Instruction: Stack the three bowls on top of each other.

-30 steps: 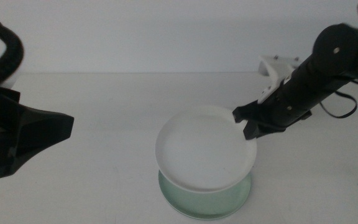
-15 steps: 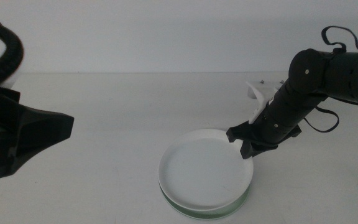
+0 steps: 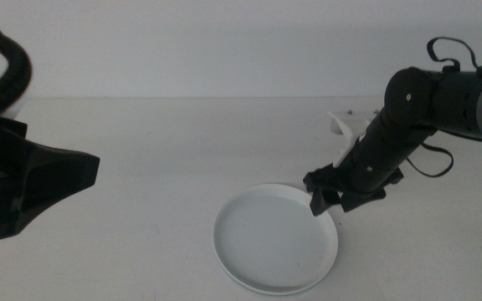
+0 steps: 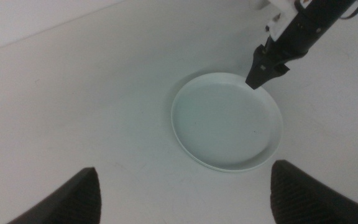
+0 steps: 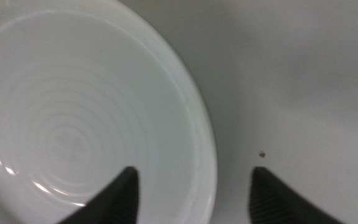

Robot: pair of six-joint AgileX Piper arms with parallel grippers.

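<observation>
One white dish [image 3: 275,239] is all we can see clearly of the stack: it lies flat on the table [image 3: 141,167] near the front edge, a little right of centre, and only a thin paler sliver under its near rim hints at another dish beneath. We cannot tell from these views how many bowls sit under it, nor make out the grey or the mint green one.

Our right claw [image 3: 328,193] is at the dish's far right rim, its dark jaws spread with the rim's edge passing between them in the right wrist view, so it is open and gripping nothing. Whether a jaw touches the rim we cannot say. Our left claw [image 4: 179,199] waits well to the left above the table, jaws wide apart and empty.

We judge the dish to be light, stiff plastic with a smooth, glossy surface, so it should slide easily and could skate on the dish below if nudged sideways. It looks unlikely to break. The low rim is the only place to take hold: one jaw inside, one outside, pinching the lip. Held by one edge like that, we would expect it to tilt, so a firm pinch and a level, slow lift would suit it.
</observation>
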